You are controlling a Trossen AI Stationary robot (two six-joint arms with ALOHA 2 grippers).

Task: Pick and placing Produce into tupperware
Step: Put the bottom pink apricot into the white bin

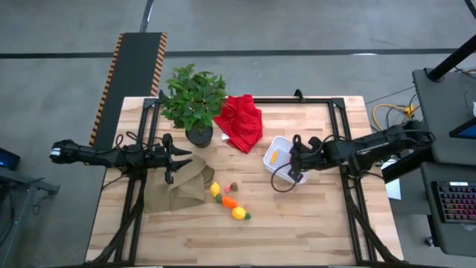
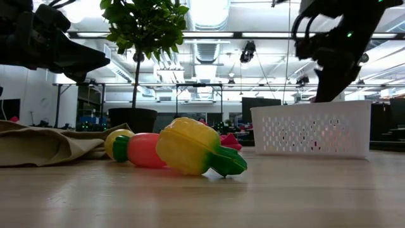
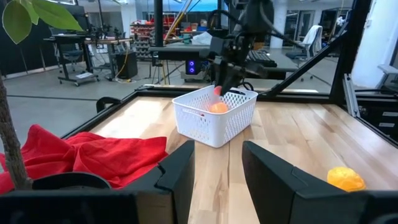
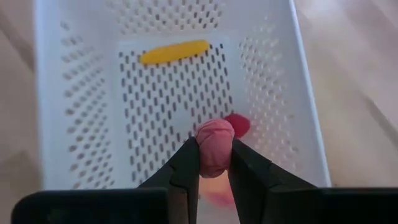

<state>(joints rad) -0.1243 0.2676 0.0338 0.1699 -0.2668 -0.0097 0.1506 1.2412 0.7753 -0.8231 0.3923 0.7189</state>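
Nearest item, low view: yellow toy fruit with green tip (image 2: 193,147), lying on the wooden surface (image 1: 297,231); a pink-red piece (image 2: 144,150) and a second yellow piece (image 2: 116,142) just behind it.

Produce, held: one pink piece (image 4: 214,147), pinched between the two fingers of the right claw (image 4: 214,163), which is closed on it and hangs directly over the tupperware (image 4: 56,93).

Produce, stowed: one long yellow piece (image 4: 175,51) on the perforated base at the container's far end; a small red piece (image 4: 240,124) lies on the base just under the held one.

Produce, loose: a cluster at centre of the surface in the high view, namely a yellow piece (image 1: 215,189), a small red piece (image 1: 232,186), an orange piece (image 1: 230,202) and a yellow piece (image 1: 239,213). All well apart from the tupperware (image 1: 279,151), to its near left.

Left claw (image 1: 181,158): waits left of centre, over the tan cloth (image 1: 178,190), fingers parted, nothing between them.

Other contents: potted plant (image 1: 193,100) at far left-centre; red cloth (image 1: 241,121) between plant and tupperware.

Progress, judged: roughly two pieces in, a third about to be released, about four left on the surface. Under half done.
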